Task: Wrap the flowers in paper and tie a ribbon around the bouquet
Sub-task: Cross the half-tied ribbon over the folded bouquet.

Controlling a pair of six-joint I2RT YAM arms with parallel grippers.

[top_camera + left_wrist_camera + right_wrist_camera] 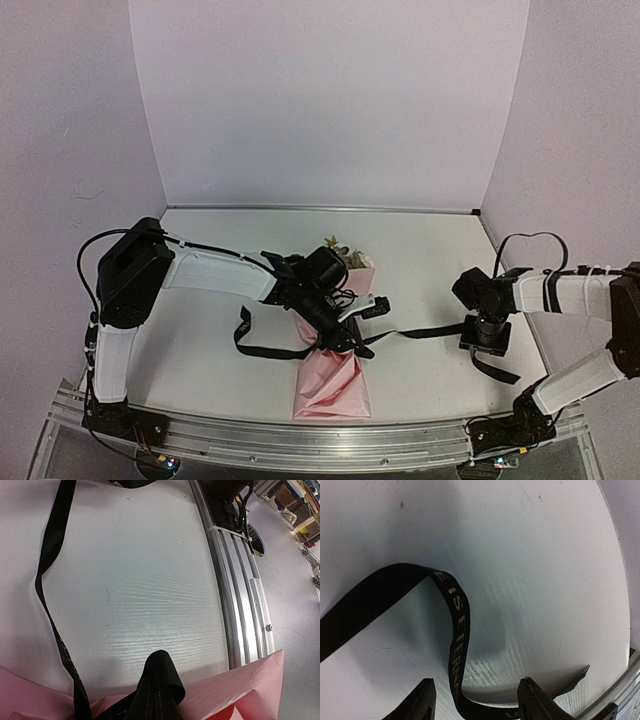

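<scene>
flowers (342,253) tucked inside rolled paper (330,385)

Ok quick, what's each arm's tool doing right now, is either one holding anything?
Left tool: closed, seemingly pinching a fold of the ribbon.
Right tool: open; the ribbon runs loose through the gap, not gripped.

Top view: bright, even, diffuse; faint soft shadows on table (430,270). Wrist views: heavy wide-angle bend at edges, sheen patch mid-table. Right wrist: ribbon (456,645) lettering sharp w/ soft shadow; fingers (536,702) dark, blurry.
</scene>
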